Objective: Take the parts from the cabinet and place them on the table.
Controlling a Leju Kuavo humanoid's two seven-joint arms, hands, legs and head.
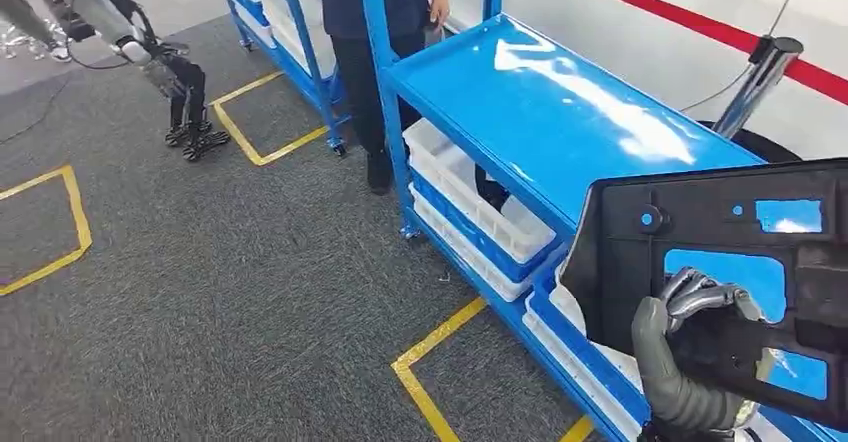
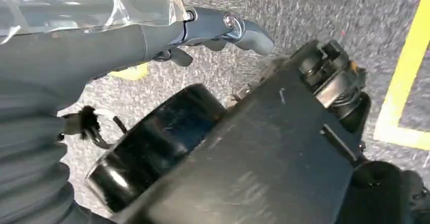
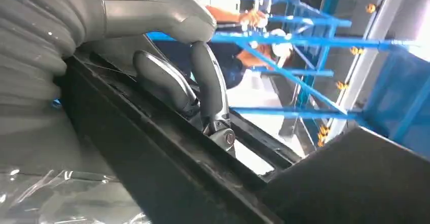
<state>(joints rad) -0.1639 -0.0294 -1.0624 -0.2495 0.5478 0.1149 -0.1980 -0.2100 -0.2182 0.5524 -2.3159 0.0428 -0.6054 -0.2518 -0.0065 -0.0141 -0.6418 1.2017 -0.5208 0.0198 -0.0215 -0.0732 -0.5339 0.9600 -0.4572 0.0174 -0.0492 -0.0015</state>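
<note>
A matt black moulded plastic part (image 1: pixel 720 252), with cut-outs, is held by the right robot hand (image 1: pixel 690 332), whose ribbed cover looks like grey rubber. Glossy blue painted metal is seen on the cabinet (image 1: pixel 560 112), its top shelf strongly reflective. White plastic bins (image 1: pixel 470 202) appear smooth. The floor (image 1: pixel 250 292) is covered in rough grey carpet with yellow tape lines (image 1: pixel 430 362). Clear film is wrapped on the left arm (image 2: pixel 86 6).

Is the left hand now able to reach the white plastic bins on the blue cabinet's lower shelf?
Probably not. The left hand hangs over grey carpet beside the robot's body, while the white plastic bins sit apart, under the blue cabinet's top shelf.
</note>
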